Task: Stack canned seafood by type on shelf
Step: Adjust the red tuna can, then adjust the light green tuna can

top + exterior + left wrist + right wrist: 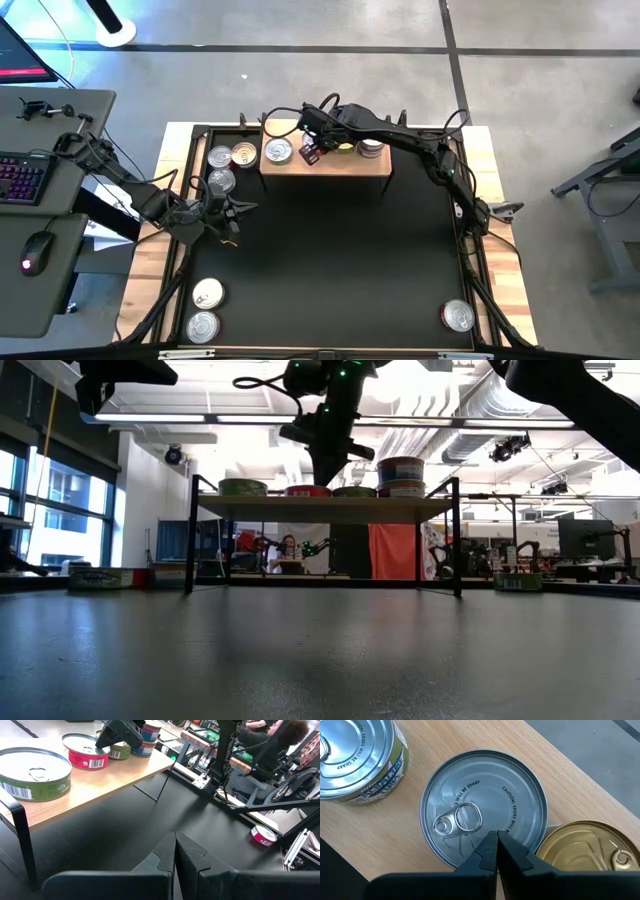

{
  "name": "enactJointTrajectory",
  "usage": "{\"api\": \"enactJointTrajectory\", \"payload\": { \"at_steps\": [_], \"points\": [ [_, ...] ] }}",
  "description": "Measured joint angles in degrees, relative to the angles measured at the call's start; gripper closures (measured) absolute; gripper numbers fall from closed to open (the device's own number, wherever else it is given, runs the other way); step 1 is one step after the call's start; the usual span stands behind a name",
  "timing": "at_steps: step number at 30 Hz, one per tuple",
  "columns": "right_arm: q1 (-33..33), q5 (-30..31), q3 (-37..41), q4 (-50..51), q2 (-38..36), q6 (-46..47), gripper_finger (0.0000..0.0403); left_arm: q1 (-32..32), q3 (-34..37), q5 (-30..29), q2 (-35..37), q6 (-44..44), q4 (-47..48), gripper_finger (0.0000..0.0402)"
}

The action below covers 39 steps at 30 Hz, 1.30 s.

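The wooden shelf stands at the mat's far side. On it sit a green-labelled tin, a red-labelled tin with a silver lid, a gold-lidded tin and a stack of two blue-labelled tins. My right gripper is shut and points down just over the red-labelled tin's lid, near its rim. My left gripper is shut and hovers low over the mat, near-left of the shelf. My right gripper's shut fingertips stand over the silver lid of the red-labelled tin, close to the pull tab and coming from above. I cannot tell whether they touch it.
Three tins lie on the black mat left of the shelf, close to my left gripper. Two more tins rest at the mat's near-left corner and one at its near-right corner. A keyboard and mouse sit on a side desk to the left.
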<state>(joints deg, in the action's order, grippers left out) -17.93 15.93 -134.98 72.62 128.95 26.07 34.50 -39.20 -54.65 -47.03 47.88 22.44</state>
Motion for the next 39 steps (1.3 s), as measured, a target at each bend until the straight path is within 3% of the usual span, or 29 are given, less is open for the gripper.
{"api": "enactJointTrajectory", "payload": {
  "at_steps": [23,31,39],
  "points": [
    [0.0,-0.1,0.0,-3.1,-0.1,1.0,0.0403,0.0,0.0,0.0,0.0,0.0,0.0,0.0401],
    [-0.4,3.9,0.0,-4.3,-3.2,1.6,0.0402,0.0,0.0,0.0,0.0,-1.0,0.2,0.0401],
    [2.7,-10.1,0.0,-15.3,-2.0,2.4,0.0403,0.0,0.0,-0.1,0.0,-1.0,0.2,0.0401]
  ]
}}
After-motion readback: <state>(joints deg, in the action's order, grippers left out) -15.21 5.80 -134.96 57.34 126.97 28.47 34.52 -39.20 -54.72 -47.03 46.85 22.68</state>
